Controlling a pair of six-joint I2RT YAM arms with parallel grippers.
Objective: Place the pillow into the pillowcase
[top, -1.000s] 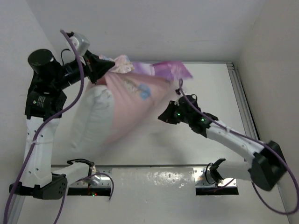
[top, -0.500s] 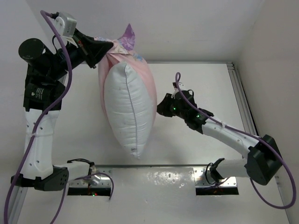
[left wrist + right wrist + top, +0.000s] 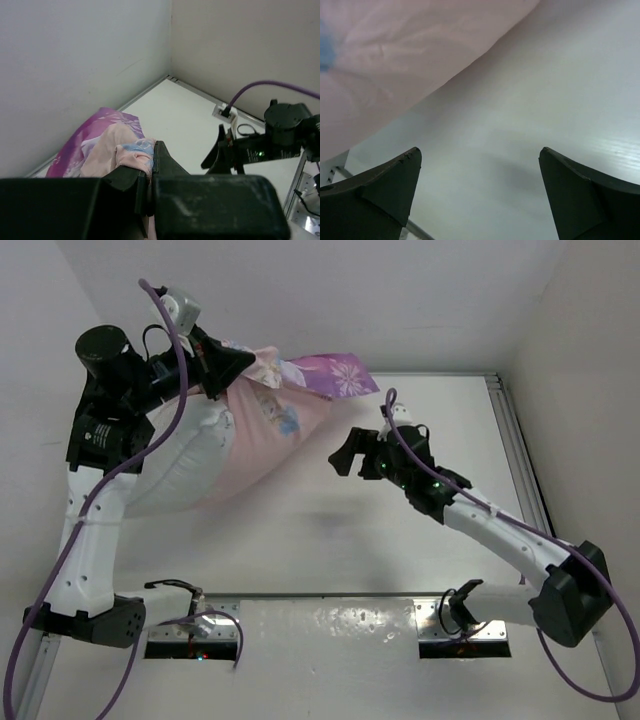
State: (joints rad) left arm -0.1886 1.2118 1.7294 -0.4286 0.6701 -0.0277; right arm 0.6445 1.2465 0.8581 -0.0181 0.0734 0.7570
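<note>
right jaws have sprung wide, left jaws clamped on pillowcase edge, pillow hanging partly inside

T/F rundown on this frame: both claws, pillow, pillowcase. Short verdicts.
1. The left claw is shut on the pillowcase. True.
2. The right claw is clamped on the pillowcase. False: its jaws stand wide open and hold nothing, with the fabric off to one side.
3. The pillow is fully inside the pillowcase. False: a white stretch of it bulges out at the lower left end in the top view.
4. Most of the pillowcase surface seen from above is pale pink, with the purple print only at the far end. True.
</note>
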